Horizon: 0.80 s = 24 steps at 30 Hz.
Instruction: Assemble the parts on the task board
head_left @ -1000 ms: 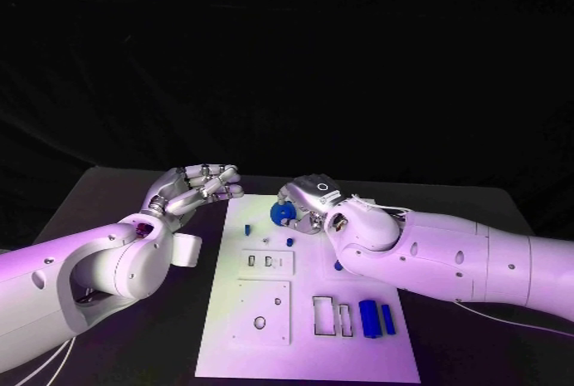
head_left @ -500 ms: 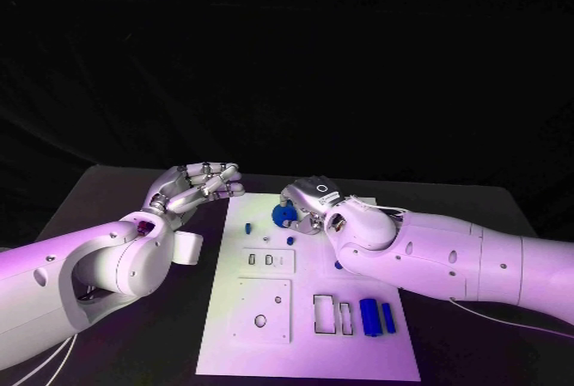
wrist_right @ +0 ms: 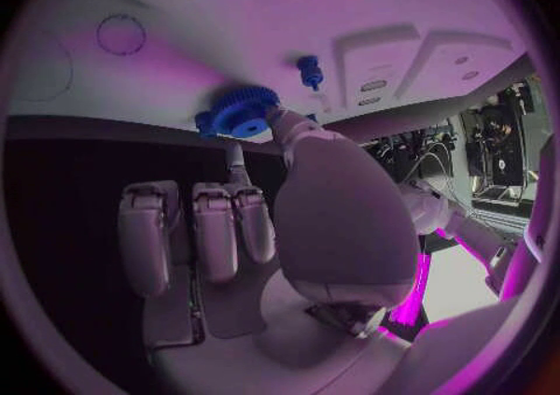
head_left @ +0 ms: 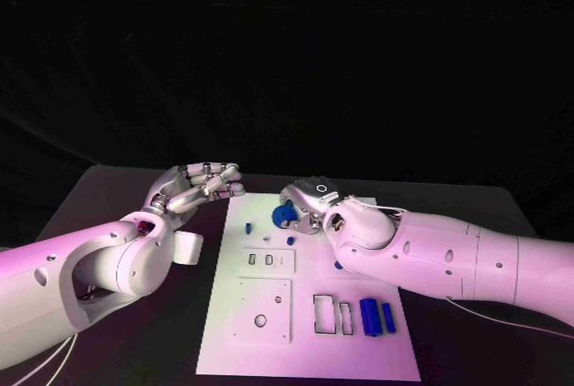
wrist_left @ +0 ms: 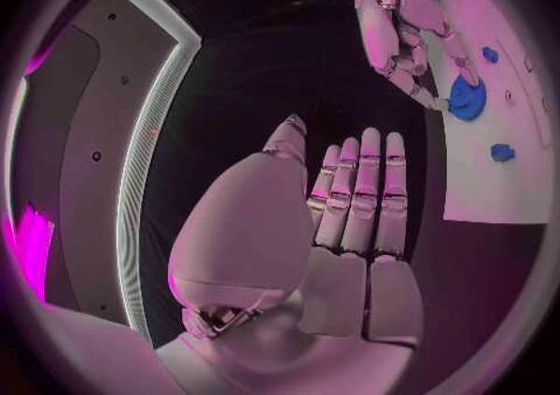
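Observation:
The white task board [head_left: 308, 353] lies in the middle of the black table. A blue gear [head_left: 284, 213] sits on its far end. My right hand [head_left: 312, 203] is over it, thumb tip touching the gear [wrist_right: 243, 115] at its rim while the other fingers [wrist_right: 199, 227] are bent, the index fingertip touching it opposite the thumb. My left hand [head_left: 197, 187] hovers at the board's far left corner, holding nothing; its fingers [wrist_left: 362, 194] lie straight and side by side. From the left wrist the gear [wrist_left: 467, 96] shows under the right hand [wrist_left: 397, 26].
Small blue pegs [head_left: 248, 228] [head_left: 289, 241] stand on the board near the gear, one also beside it [wrist_right: 309, 68]. Two blue cylinders [head_left: 371, 317] [head_left: 389, 318] lie at the near right next to rectangular slots [head_left: 323, 314]. A square plate [head_left: 263, 311] with holes is at the near left.
The right forearm has crept slightly to the left. The gear and the left hand stay where they were.

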{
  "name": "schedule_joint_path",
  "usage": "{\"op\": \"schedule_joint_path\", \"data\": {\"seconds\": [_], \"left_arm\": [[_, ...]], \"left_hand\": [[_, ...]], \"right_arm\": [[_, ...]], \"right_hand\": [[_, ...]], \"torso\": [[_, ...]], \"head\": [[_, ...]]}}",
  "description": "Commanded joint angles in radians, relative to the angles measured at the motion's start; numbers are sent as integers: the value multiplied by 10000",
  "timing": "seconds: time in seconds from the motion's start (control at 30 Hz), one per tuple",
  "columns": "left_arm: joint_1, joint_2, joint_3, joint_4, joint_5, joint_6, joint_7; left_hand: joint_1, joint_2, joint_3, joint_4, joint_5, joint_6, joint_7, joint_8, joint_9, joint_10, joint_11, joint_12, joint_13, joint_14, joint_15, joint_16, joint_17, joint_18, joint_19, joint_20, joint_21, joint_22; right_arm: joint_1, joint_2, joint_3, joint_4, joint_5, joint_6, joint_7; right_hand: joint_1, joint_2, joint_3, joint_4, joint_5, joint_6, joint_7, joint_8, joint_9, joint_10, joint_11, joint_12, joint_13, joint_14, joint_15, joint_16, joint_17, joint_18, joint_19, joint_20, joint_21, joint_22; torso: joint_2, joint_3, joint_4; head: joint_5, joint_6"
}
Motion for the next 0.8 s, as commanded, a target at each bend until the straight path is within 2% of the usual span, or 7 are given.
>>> {"op": "schedule_joint_path", "data": {"seconds": [0.03, 0.13, 0.27, 0.53, 0.8], "left_arm": [[11, 9, 9, 14, 10, 176, 49], [11, 2, 9, 14, 10, 172, 47], [11, -7, 9, 17, 10, 165, 46], [11, -12, 9, 16, 10, 161, 45], [11, -23, 9, 12, 10, 155, 47]], "left_hand": [[-14, 56, -57, 26, -46, -27, 1, -34, 9, -36, 9, -30, 9, -88, 16, -66, 9, 113, 18, 63, -33, -8], [-14, 56, -57, 26, -46, -27, 1, -34, 9, -36, 9, -30, 9, -88, 16, -66, 9, 113, 18, 63, -33, -8], [-16, 57, -69, 26, -48, -31, 4, -37, 11, -36, 11, -42, 10, -90, 17, -73, 20, 114, 19, 65, -37, -13], [-16, 57, -69, 26, -48, -31, 4, -37, 11, -36, 11, -42, 10, -90, 17, -73, 20, 114, 19, 65, -37, -13], [-16, 57, -69, 26, -48, -31, 4, -37, 11, -36, 11, -42, 10, -90, 17, -73, 20, 114, 19, 65, -37, -13]], "right_arm": [[-7, -9, -3, -9, 153, 177, 92], [-8, -44, -3, -16, 367, 256, 112], [-8, -81, -3, -58, 746, 539, 164], [-6, -99, -4, -197, 1166, 949, 133], [-6, -227, -4, -111, 1239, 993, 90]], "right_hand": [[-326, 63, -276, 86, -50, -88, 15, -61, -51, 1040, 99, 10, 2599, 1063, 114, 41, 2634, -45, 635, 113, -39, 2134], [-733, 210, -467, 107, 112, -66, 10, -54, -86, 1048, 96, 19, 2609, 1063, 142, 41, 2634, -46, 639, 150, -38, 2142], [-1297, 370, -561, 113, 641, 2, -11, -17, -121, 1055, 81, 28, 2619, 1063, 144, 41, 2634, -40, 631, 162, -55, 2136], [-1688, 447, -582, 126, 759, 4, -16, -15, -153, 1061, 74, 35, 2627, 1063, 140, 41, 2634, -45, 644, 157, -45, 2154], [-1706, 453, -578, 120, 770, 5, -17, -14, -155, 1061, 73, 35, 2627, 1063, 141, 41, 2634, -50, 656, 157, -31, 2168]], "torso": [[-6, -4, 3], [-4, 1, -2], [-5, -1, -9], [-1, 4, -1], [-5, 6, -9]], "head": [[6, -7], [18, -2], [19, -8], [10, -7], [12, -16]]}}
